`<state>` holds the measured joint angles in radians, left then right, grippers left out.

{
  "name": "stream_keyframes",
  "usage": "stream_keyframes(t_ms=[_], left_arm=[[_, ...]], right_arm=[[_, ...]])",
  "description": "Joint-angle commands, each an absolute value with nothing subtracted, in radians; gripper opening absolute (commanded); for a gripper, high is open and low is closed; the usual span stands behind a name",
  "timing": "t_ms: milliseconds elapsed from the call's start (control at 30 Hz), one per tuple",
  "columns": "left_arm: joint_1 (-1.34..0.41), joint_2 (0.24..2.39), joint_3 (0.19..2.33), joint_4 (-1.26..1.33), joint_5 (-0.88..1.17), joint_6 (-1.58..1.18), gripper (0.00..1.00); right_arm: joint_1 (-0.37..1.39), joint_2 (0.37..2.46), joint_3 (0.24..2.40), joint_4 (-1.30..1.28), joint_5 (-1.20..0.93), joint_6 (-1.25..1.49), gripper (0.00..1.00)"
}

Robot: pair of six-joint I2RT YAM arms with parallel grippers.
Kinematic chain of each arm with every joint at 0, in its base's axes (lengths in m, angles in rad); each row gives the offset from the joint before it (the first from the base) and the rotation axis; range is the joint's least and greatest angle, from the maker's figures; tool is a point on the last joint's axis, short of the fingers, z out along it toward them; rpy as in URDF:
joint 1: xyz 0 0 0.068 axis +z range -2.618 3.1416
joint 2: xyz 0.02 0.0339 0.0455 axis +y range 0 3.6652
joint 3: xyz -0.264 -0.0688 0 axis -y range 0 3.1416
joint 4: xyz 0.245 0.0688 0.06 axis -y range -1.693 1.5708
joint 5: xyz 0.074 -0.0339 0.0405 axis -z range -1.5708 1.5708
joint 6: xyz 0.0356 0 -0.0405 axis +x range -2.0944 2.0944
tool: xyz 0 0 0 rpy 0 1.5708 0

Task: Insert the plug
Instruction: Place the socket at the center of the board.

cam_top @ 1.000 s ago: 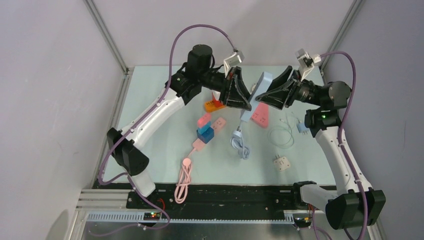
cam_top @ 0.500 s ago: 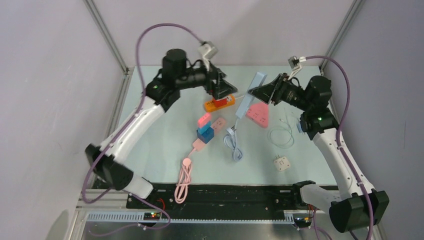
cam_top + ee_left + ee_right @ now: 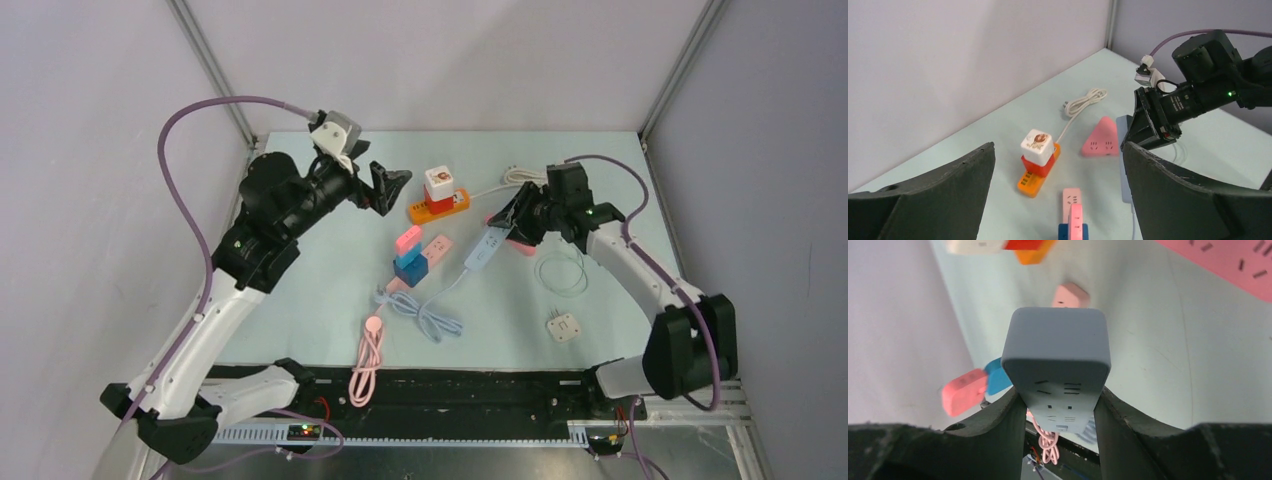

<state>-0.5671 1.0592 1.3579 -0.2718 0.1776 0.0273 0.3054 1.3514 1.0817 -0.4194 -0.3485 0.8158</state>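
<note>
The counter (image 3: pixel 300 290) is pale mint; the power strip (image 3: pixel 1058 355) is light blue with a grey-blue cord (image 3: pixel 425 318), and the triangular socket (image 3: pixel 1101 143) is pink. The orange strip (image 3: pixel 1031 184) carries a red block (image 3: pixel 1038 166) and a white cube (image 3: pixel 1036 145) printed with a brownish picture, while nearer are a pink plug (image 3: pixel 407 238), a blue adapter (image 3: pixel 411 270) and a pink cord (image 3: pixel 368 360). The left hand (image 3: pixel 392 190) and right hand (image 3: pixel 510 220) are black, and the looping cable (image 3: pixel 240 99) at far left is purple.

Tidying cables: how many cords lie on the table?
4: white cord at back, thin white loop right, bluish cord centre, pink cord near front edge. Others may be hidden.
</note>
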Motion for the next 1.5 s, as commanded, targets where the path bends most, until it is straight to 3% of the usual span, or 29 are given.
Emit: stream_keyframes(t_ms=[0, 400, 733, 1133, 1267, 1433, 1467], left_arm=[[-0.571, 1.024, 1.314, -0.272, 0.114, 0.076, 0.99], [-0.57, 1.016, 1.297, -0.277, 0.088, 0.116, 1.0], [-0.569, 1.068, 1.296, -0.285, 0.078, 0.151, 1.0], [-0.57, 1.109, 1.32, -0.287, 0.102, 0.155, 1.0], [-0.569, 1.125, 1.331, -0.292, 0.107, 0.136, 1.0], [-0.568, 1.154, 1.35, -0.294, 0.132, 0.101, 1.0], [-0.568, 1.16, 1.354, -0.297, 0.14, 0.097, 1.0]], right_arm=[[0.322, 1.432, 1.11, -0.536, -0.32, 0.892, 0.0], [0.388, 1.759, 1.112, -0.45, -0.526, 0.999, 0.0], [0.426, 1.871, 1.131, -0.476, -0.483, 1.103, 0.0], [0.343, 1.957, 1.192, -0.519, -0.36, 1.092, 0.0], [0.309, 1.97, 1.2, -0.538, -0.298, 1.057, 0.1], [0.298, 1.989, 1.231, -0.543, -0.279, 1.002, 0.4], [0.301, 1.988, 1.244, -0.546, -0.278, 0.995, 0.52]])
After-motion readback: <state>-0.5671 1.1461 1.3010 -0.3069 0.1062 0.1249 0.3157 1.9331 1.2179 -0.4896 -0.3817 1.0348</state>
